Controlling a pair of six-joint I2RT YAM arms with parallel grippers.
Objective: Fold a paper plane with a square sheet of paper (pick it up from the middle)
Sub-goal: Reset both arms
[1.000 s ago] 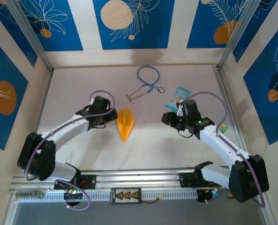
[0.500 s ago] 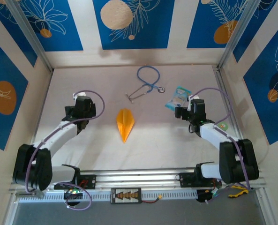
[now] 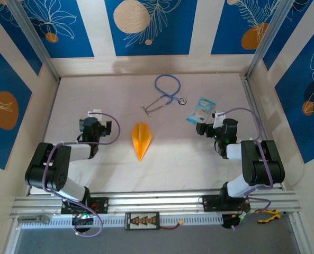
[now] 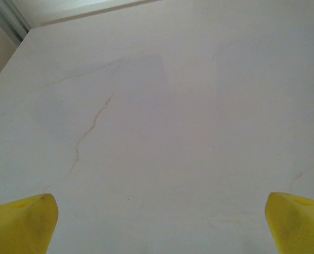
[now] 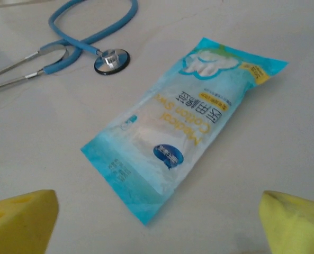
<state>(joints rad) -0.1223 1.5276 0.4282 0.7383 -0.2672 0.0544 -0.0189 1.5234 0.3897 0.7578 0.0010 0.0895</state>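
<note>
Paper plane [image 3: 141,139] lies on desk [image 3: 172,159], tip toward 6 o'clock. Left tool [image 4: 158,214] at its 9 o'clock, right tool [image 5: 157,214] at 3 o'clock; both released, empty.

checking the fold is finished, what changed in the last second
Both arms pulled back from the paper plane: the left claw swung out to the left, the right claw out to the right, ending near the blue packet. Both claws are open and hold nothing. The paper plane, stethoscope and blue packet lie where they were.
</note>
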